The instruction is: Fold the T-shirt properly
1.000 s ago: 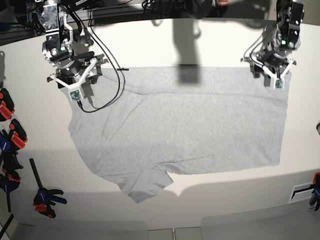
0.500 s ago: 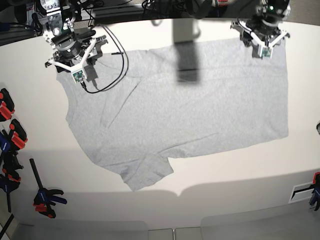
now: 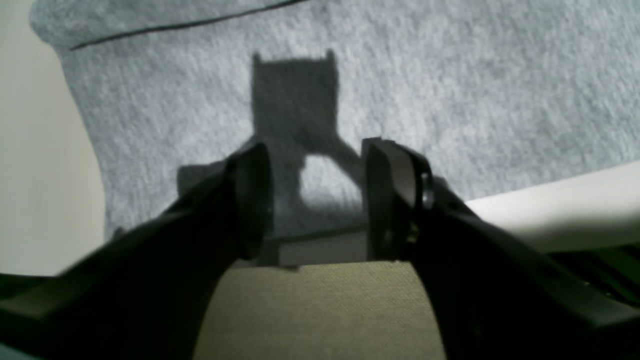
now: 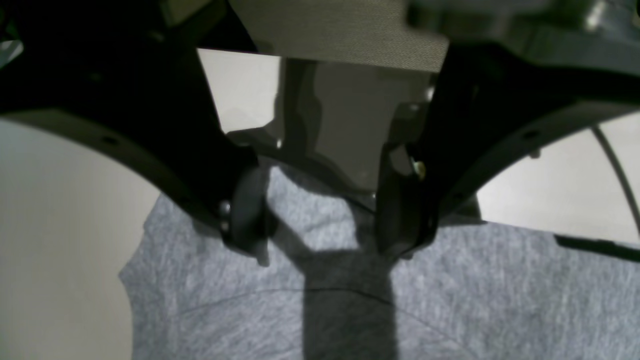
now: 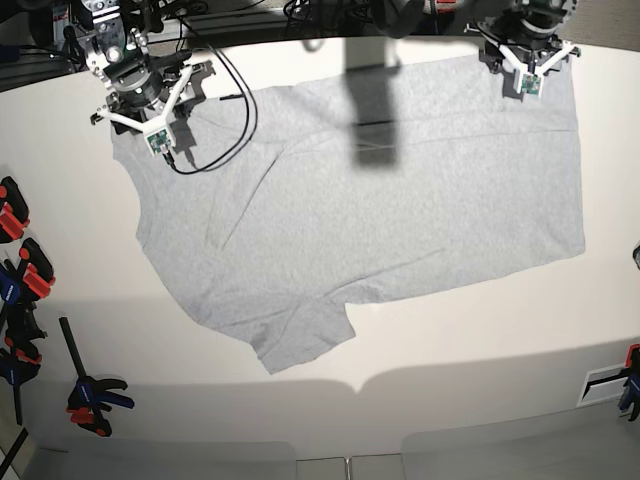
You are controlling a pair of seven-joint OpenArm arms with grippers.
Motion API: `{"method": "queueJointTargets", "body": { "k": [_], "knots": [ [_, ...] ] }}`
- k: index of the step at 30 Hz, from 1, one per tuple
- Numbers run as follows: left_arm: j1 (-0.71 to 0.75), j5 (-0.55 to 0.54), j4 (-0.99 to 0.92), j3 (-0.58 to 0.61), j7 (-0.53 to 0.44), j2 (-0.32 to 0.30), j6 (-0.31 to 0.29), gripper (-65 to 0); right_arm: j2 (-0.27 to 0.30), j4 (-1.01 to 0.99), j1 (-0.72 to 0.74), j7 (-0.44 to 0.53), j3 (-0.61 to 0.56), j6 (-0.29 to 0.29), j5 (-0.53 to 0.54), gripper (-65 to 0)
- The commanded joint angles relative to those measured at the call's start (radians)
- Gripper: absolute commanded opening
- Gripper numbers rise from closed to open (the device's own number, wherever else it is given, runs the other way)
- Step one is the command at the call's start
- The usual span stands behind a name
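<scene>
Base view: one T-shirt [image 5: 360,200] lies spread flat on the table [image 5: 480,360], filling the middle and upper part of the frame; a sleeve sticks out at about 7 o'clock. Two arms sit at its far edge: right gripper [image 5: 150,128] at 10 o'clock, left gripper [image 5: 527,70] at 1 o'clock. Four or five clamps [image 5: 90,400] line the 9 o'clock margin.

Left wrist view: left gripper [image 3: 315,192] has its jaws apart with bare grey cloth showing between them; nothing held. The shirt fills 12 to 3 o'clock.

Right wrist view: right gripper [image 4: 320,210] stands wide, its tips just over the shirt edge, empty. Cloth lies toward 6 o'clock.

Handling, as a judgement: light, soft, limp knit; it will drape and wrinkle, not slip much. Best pinched at edge corners or hems, both sides together, to keep the fold straight.
</scene>
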Motion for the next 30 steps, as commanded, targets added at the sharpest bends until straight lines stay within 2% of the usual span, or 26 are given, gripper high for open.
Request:
{"method": "queueJointTargets", "body": {
  "k": [1, 10, 15, 17, 30],
  "knots": [
    [0.016, 0.011, 0.002, -0.007, 0.036, -0.009, 0.005, -36.0, 0.011, 0.014, -0.016, -0.012, 0.005, -0.002, -0.001, -30.8],
    [0.019, 0.014, 0.003, -0.007, 0.056, -0.009, 0.005, -36.0, 0.014, 0.015, -0.076, -0.031, 0.005, -0.005, -0.018, -30.8],
    [0.019, 0.014, 0.003, -0.007, 0.058, -0.009, 0.005, -36.0, 0.020, 0.015, -0.081, -0.035, 0.007, -0.034, -0.065, -30.8],
    [0.019, 0.014, 0.003, -0.007, 0.089, -0.009, 0.005, -36.0, 0.027, 0.014, -0.084, -0.048, 0.013, -0.034, -0.064, -30.8],
    [0.022, 0.009, 0.025, -0.006, 0.122, -0.008, 0.005, -36.0, 0.030, 0.022, -0.116, -0.052, 0.124, -0.036, -0.041, -30.8]
  ]
}}
